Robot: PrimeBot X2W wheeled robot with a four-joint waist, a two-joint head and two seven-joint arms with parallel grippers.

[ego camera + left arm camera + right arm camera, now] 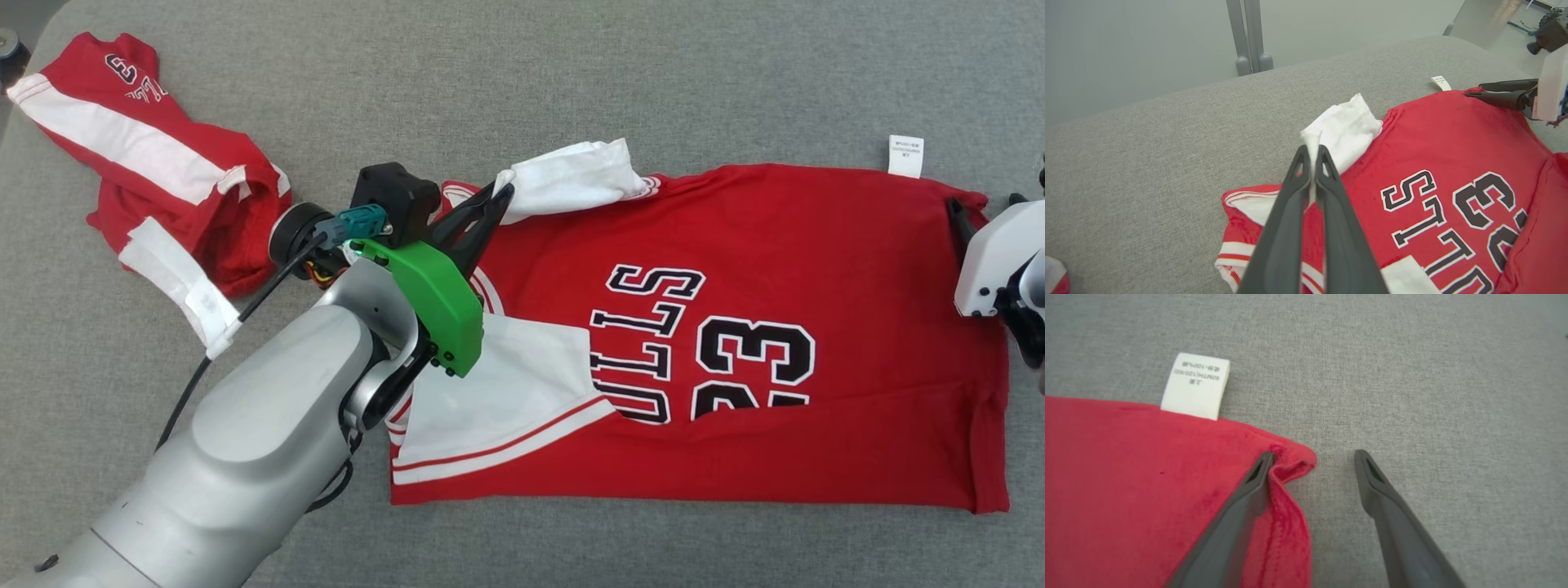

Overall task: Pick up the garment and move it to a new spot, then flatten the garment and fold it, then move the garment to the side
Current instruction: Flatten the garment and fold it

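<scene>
Garment (775, 220): red jersey w/ white sleeves, black-and-white "23" print, laid approx. flat on grey bench (571, 65), one sleeve (506, 400) folded over front.

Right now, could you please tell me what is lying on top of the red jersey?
A folded white sleeve lies on the red jersey, hiding the start of its black lettering; what it reads in full cannot be seen.

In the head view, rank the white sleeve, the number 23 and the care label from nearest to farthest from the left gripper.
1. white sleeve: pinched in the shut left gripper, at the red shirt's top edge.
2. number 23: middle of the chest, off to the right.
3. care label: far right, sticking out past the top edge.
</scene>
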